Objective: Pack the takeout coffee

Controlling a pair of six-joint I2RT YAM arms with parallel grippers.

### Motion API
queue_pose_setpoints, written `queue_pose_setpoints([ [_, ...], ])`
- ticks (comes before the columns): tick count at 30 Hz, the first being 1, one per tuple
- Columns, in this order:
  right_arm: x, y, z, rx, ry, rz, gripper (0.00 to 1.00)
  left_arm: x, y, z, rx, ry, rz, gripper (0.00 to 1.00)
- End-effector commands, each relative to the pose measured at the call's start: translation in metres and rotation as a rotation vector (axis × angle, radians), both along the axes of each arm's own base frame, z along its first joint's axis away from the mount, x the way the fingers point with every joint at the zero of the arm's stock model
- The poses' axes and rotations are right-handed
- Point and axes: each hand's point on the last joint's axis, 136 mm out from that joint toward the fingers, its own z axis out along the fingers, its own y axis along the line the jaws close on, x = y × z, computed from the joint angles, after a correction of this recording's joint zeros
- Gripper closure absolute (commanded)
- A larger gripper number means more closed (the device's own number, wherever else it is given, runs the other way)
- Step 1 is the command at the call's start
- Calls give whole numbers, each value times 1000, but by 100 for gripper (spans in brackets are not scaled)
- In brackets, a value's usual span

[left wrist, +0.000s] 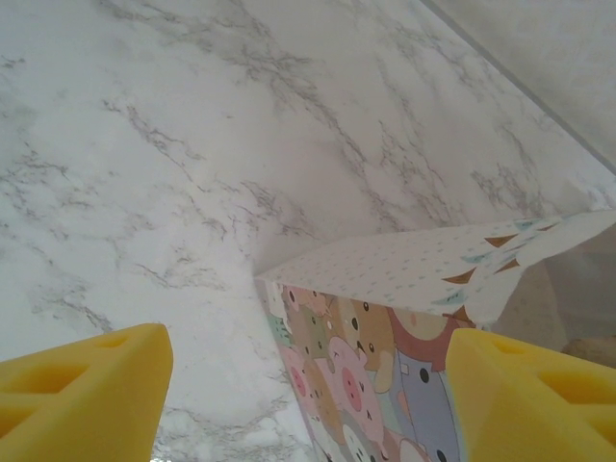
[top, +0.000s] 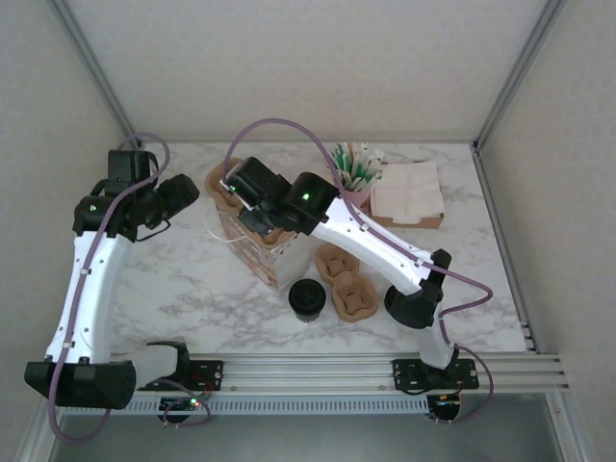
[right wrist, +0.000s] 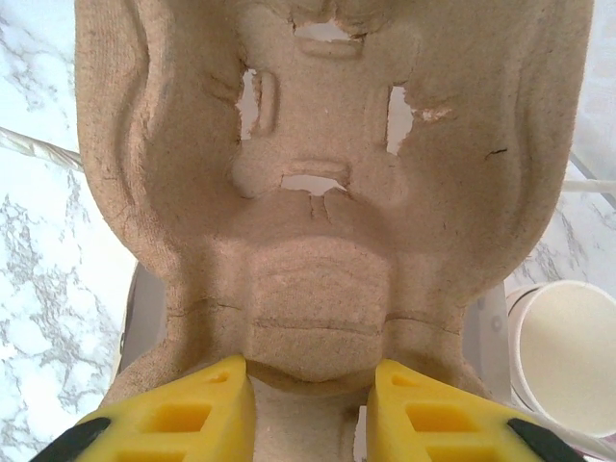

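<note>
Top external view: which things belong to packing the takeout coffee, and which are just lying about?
Job in hand:
takeout coffee
pulp carrier, held in the right tool
patterned bag

Lying about:
napkins
pink cup of stirrers
spare pulp carriers

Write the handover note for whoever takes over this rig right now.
Left gripper: open, holding nothing, in the air to the left of the printed bag.
Right gripper: appears shut on a pulp cup carrier, at the bag.
Takeout coffee: lidded, upright on the table in front of the bag, untouched.
Done: carrier in hand.
Left: likely seat the carrier in the bag, then load the coffee.
</note>
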Motion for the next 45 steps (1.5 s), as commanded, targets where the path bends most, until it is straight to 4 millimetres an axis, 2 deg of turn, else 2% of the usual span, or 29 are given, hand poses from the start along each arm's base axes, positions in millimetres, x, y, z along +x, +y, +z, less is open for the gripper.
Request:
queue_pose_setpoints([
  [1, 4, -3, -9, -40, 19, 1, 68, 0, 0, -4, 3, 8, -21, 25],
  [13, 3, -4, -14, -20, 65, -54, 69, 1, -5, -8, -14, 17, -42, 25],
  [24, -4, -8, -27, -3, 113, -72, 69, 6, -30, -14, -104, 22, -156, 22],
  [30, -6, -12, -29, -3, 123, -93, 69, 7, -32, -24, -106, 55, -167, 22],
  [35, -7, -18, -32, -11, 136, -118, 69, 9, -34, -24, -113, 49, -176, 22],
  [45, -10, -27, -14, 22, 124, -149, 70, 10, -45, -17, -167, 10, -215, 18],
])
